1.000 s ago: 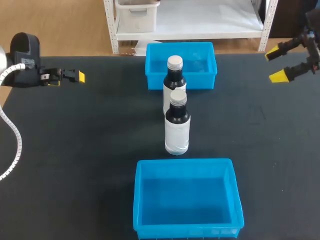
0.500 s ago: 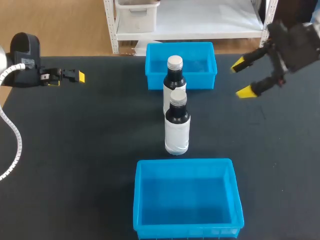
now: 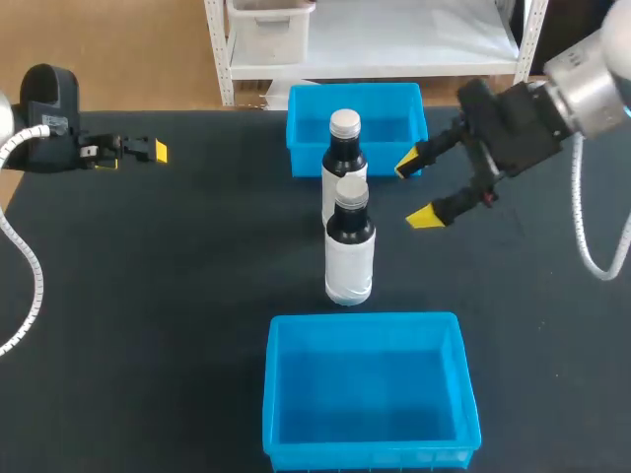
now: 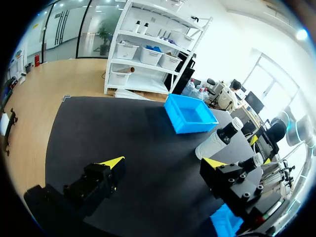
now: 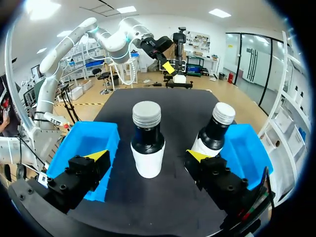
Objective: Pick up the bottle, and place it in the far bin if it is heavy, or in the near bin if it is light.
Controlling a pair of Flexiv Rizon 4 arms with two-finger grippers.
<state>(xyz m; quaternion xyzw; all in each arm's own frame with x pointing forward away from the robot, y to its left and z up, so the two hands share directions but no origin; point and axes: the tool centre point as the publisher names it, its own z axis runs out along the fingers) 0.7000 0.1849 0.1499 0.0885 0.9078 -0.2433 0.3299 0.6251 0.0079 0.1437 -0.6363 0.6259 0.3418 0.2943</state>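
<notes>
Right gripper swung in — far bottle half-hidden.

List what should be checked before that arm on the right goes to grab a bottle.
1. Right gripper open and holding nothing: ok.
2. Aimed at one bottle: ok. In the right wrist view the near bottle stands ahead, between the fingers' lines, not touched.
3. Near bottle and far bottle upright: ok.
4. Room for a finger between the bottles: cannot tell. A gap shows in the right wrist view, but they overlap in the head view.
5. Near bin and far bin have room: ok.
6. Left gripper out of the way: ok, off at the left side.
</notes>
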